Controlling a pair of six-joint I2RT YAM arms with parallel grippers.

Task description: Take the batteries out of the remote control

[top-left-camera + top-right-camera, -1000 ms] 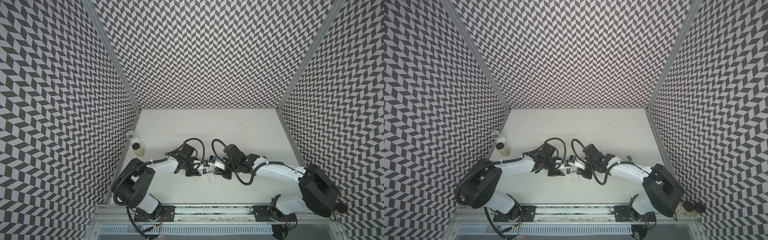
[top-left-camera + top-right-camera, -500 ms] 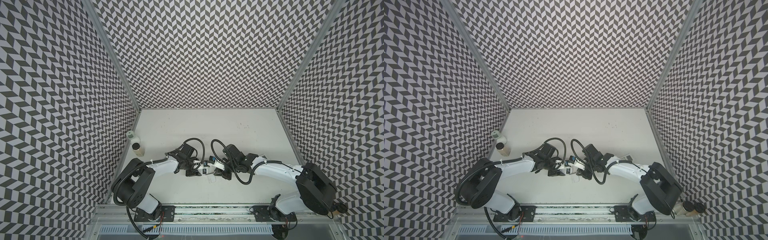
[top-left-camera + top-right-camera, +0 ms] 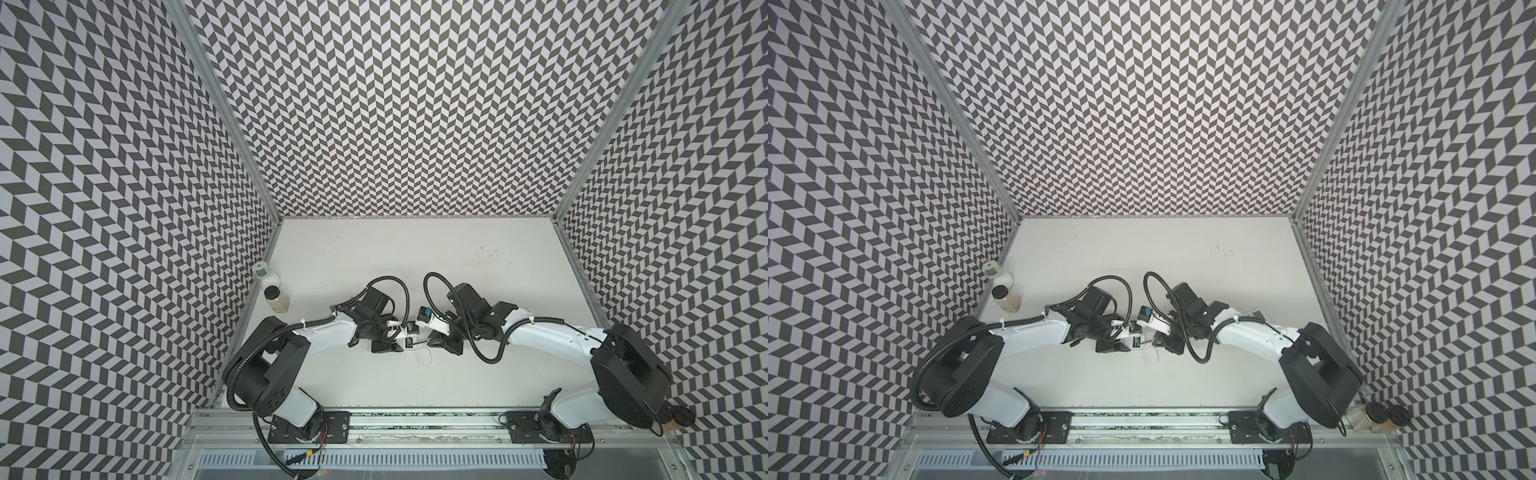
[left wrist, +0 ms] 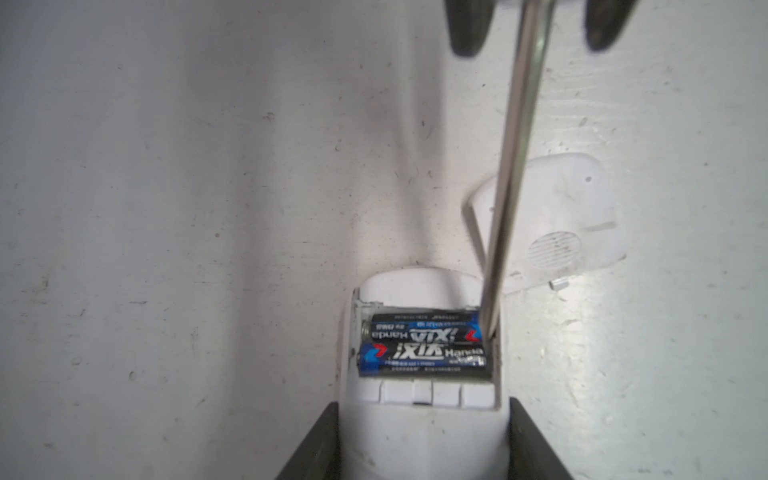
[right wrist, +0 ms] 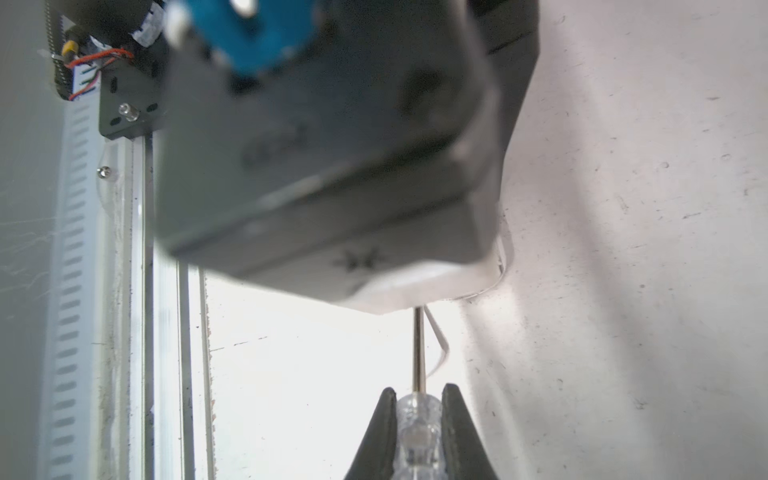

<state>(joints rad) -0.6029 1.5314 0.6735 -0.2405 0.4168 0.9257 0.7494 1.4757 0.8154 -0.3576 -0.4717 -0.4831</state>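
— Which step is this?

— Prying. The left claw (image 4: 423,405) clamps the remote control (image 4: 415,286) by its body. The right claw (image 5: 419,392) is clenched on the screwdriver (image 4: 515,166), whose tip sits at one end of the battery nearer the remote's free end. Next, I judge, a gentle lever upward without slipping.

— And the containers?

— Well left of the remote stand a capped white bottle (image 3: 262,272) and a jar (image 3: 277,300) of beige stuff. The remote's open compartment holds both black batteries (image 4: 424,345), side by side. Its cover (image 4: 552,216) lies on the worktop (image 4: 166,208) just beside the remote.
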